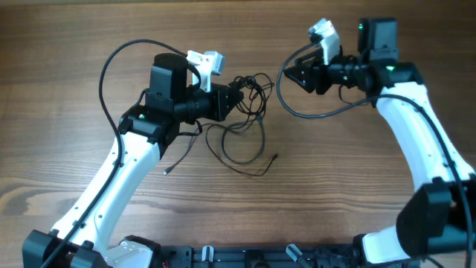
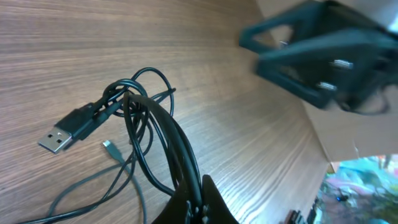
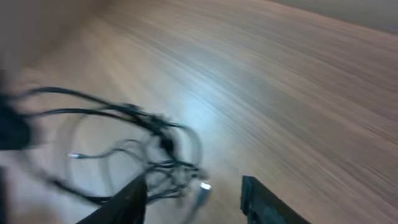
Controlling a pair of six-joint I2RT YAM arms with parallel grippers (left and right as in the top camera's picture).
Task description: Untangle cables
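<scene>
Wooden desk point(image 1: 357, 186) fills the whole scene. The cables point(image 2: 149, 124) are a knotted black bundle near the middle of it, with loose loops trailing off toward the robot's side. The left fingers point(image 2: 214, 208) are clenched on a few strands coming out of the knot. The right fingers point(image 3: 264, 202) are spread apart with nothing in them, close to the tangle but not touching. A USB-A plug point(image 2: 57, 138) and a tiny connector point(image 2: 111, 148) hang above the wood.
</scene>
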